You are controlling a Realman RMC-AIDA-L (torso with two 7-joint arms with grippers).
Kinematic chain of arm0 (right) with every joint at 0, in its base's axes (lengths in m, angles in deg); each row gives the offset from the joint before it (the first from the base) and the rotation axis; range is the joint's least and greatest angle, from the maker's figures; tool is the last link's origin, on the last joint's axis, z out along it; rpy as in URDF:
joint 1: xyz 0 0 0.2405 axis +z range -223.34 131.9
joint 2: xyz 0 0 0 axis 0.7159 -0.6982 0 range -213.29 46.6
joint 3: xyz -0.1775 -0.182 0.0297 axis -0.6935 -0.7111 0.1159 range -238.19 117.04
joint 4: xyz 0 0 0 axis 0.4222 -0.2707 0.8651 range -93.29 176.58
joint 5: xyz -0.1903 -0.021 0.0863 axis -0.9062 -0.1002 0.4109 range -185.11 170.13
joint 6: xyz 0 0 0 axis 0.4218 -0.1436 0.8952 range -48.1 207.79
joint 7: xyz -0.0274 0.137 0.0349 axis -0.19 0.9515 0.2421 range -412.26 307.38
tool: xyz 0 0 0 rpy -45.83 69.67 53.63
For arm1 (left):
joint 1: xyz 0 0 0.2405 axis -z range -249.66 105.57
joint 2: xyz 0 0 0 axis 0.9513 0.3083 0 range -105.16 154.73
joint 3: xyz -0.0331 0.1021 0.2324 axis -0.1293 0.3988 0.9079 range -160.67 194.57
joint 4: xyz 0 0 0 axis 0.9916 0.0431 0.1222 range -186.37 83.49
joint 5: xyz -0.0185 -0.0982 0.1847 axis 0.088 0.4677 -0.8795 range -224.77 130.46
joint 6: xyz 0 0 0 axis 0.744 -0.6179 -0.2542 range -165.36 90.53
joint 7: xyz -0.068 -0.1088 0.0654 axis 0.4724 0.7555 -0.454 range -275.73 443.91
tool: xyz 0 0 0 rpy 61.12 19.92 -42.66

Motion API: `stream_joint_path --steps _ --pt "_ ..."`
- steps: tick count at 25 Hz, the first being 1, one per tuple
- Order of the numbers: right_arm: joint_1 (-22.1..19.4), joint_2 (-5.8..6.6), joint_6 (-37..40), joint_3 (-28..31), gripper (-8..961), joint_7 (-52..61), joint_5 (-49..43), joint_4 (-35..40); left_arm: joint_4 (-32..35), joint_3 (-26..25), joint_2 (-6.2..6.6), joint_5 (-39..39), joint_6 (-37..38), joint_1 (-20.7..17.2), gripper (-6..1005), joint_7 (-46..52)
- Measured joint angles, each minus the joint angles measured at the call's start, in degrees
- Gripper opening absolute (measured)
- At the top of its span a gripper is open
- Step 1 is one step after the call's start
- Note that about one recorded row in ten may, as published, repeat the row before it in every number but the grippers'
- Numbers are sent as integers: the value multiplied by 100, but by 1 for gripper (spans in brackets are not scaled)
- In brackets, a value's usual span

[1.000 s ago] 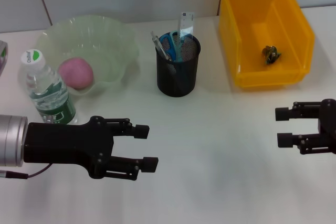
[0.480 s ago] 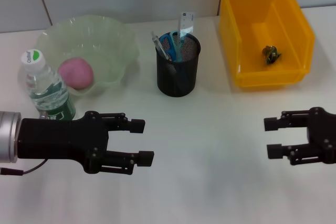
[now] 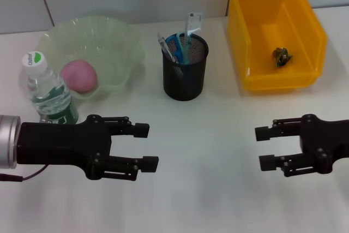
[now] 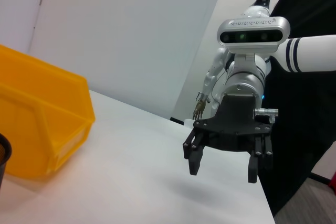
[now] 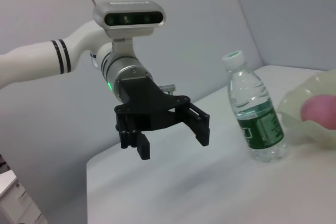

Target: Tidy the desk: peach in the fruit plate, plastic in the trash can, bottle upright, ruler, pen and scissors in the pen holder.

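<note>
A pink peach [image 3: 79, 76] lies in the pale green fruit plate [image 3: 112, 39]. The bottle [image 3: 48, 94] stands upright beside the plate. In the black mesh pen holder [image 3: 185, 77] stand the ruler [image 3: 192, 25], the blue scissors [image 3: 177, 45] and the pen [image 3: 165, 46]. A crumpled bit of plastic [image 3: 282, 56] lies inside the yellow trash can [image 3: 278, 83]. My left gripper [image 3: 146, 145] hovers open in front of the bottle, holding nothing. Open and empty too, my right gripper [image 3: 263, 147] hangs in front of the trash can. The right wrist view shows the left gripper [image 5: 173, 145] and bottle [image 5: 254, 114].
In the left wrist view the right gripper [image 4: 223, 171] hangs over the white table, with the yellow trash can [image 4: 37, 124] to one side. A person in dark clothes stands behind the robot. White table surface lies between the two grippers.
My right gripper has moved inward toward the table's middle and a little nearer. The left gripper drew back slightly. Both stayed open and the objects did not move.
</note>
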Motion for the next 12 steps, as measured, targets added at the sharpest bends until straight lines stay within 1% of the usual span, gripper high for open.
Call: stream_joint_path --steps 5,12 --pt "47 -14 -42 -90 723 -3 0 -11 0 0 1 -1 0 3 799 6" --pt "10 -15 -45 -83 723 -5 0 22 -7 0 8 -37 -29 3 799 9"
